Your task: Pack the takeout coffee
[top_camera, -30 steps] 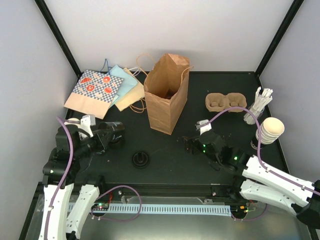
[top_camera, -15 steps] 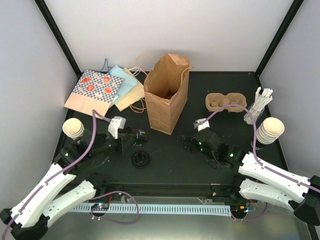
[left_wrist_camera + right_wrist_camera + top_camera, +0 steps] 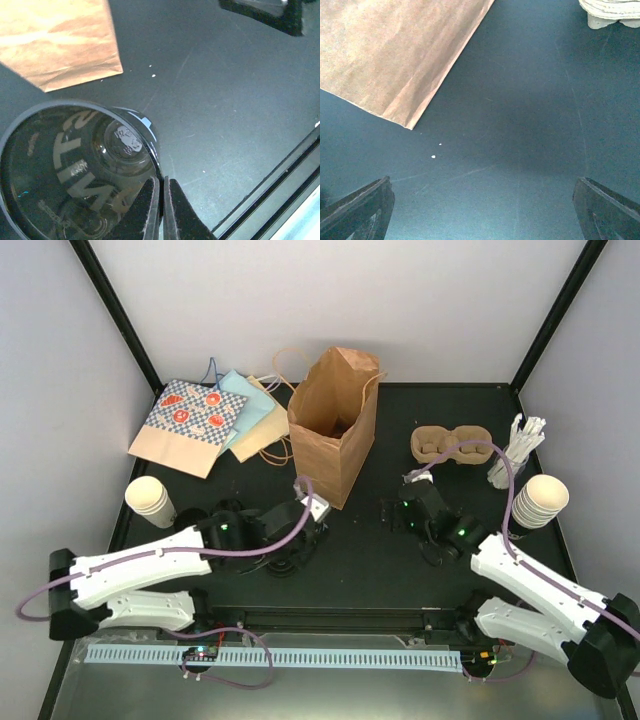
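Two grippers are hanging low over the black table point(image 3: 360, 565). My left gripper point(image 3: 162, 202) is keeping its jaws pressed together on the rim of a see-through dark cup, above the table near the round black plastic lid point(image 3: 75, 175), which is lying before the brown paper bag point(image 3: 335, 430). My right gripper point(image 3: 482, 205) is hovering spread wide above bare tabletop. One stack of cream paper cups point(image 3: 150, 500) is standing at the left edge, another stack point(image 3: 540, 502) at the right, behind it the tan moulded-pulp two-hollow carrier point(image 3: 452, 443).

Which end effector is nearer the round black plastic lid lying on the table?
Left. The left end effector, shut on a cup's rim, hangs above the table near the round black plastic lid; the right end effector hangs open well off to its right.
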You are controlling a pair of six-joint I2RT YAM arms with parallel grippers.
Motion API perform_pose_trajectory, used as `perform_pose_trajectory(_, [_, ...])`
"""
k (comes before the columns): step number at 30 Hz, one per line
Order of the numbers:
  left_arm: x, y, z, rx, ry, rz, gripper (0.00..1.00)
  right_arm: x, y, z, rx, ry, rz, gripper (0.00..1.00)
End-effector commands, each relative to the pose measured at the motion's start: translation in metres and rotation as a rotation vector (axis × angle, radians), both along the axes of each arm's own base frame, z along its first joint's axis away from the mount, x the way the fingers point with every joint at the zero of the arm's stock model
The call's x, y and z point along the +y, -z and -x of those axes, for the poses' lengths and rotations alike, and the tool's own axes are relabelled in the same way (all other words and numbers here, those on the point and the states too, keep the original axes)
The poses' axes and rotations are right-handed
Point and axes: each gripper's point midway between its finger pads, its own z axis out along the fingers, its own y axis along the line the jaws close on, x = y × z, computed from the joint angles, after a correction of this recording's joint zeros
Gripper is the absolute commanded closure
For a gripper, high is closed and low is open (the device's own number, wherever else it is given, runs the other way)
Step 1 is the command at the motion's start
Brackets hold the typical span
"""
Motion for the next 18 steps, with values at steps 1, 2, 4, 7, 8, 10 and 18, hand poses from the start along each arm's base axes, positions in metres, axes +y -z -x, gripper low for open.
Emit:
perform_pose_trajectory(1, [-0.034,-0.018,-0.007,-0.097,0.088,-0.032,0.99,-0.006,0.003,0.003,0.031,0.018,-0.031,0.00])
perform_pose_trajectory(2, [-0.040,-0.015,-0.008,-0.100,0.109,-0.059,0.99,-0.009,0.002,0.003,0.029,0.027,-0.027,0.00])
perform_pose_trajectory(4, [-0.053,0.003,-0.010,-0.081,0.145,-0.157,0.98,-0.015,-0.001,0.003,0.018,0.052,-0.023,0.00])
perform_pose_trajectory(7, [-0.070,0.022,-0.008,-0.052,0.201,-0.267,0.98,-0.024,-0.005,0.004,-0.010,0.092,-0.031,0.00])
perform_pose_trajectory(8, [-0.076,0.029,-0.006,-0.046,0.226,-0.296,0.99,-0.028,-0.007,0.005,-0.019,0.106,-0.035,0.00])
perform_pose_trajectory(10, [-0.086,0.040,-0.006,-0.034,0.252,-0.344,0.98,-0.032,-0.008,0.007,-0.033,0.119,-0.044,0.00])
perform_pose_trajectory(18, [-0.108,0.066,-0.012,0.007,0.265,-0.406,0.98,-0.042,-0.015,0.013,-0.068,0.129,-0.049,0.00])
